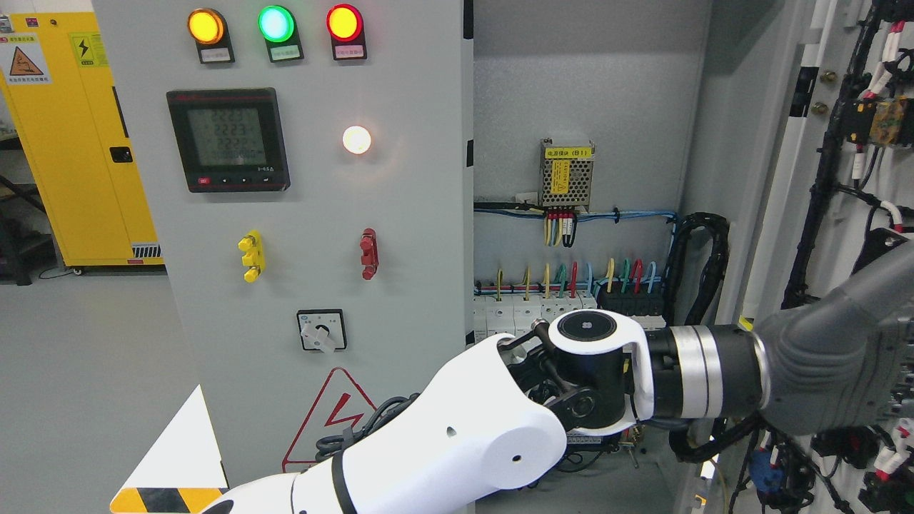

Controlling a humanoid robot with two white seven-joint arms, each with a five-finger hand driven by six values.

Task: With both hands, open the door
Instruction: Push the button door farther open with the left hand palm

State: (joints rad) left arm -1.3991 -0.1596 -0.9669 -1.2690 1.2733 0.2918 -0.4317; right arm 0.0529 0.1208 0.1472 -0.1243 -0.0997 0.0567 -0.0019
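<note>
The grey electrical cabinet has two doors. Its left door (414, 235) stands closed and carries four lamps, a meter and a rotary switch. The right door (785, 164) is swung open to the right, with its wired inner face (867, 121) turned toward me. My left arm (457, 442) enters at the lower left and reaches across the opening. Its grey hand (835, 364) lies against the open door's inner side, near the right edge of the picture. The hand's far end is cut off by the frame. No right arm shows.
Inside the cabinet, a power supply (567, 173), coloured wires and a row of breakers (528, 314) sit behind my wrist. A black cable bundle (703, 264) hangs by the hinge side. A yellow cabinet (78, 143) stands at the far left on the grey floor.
</note>
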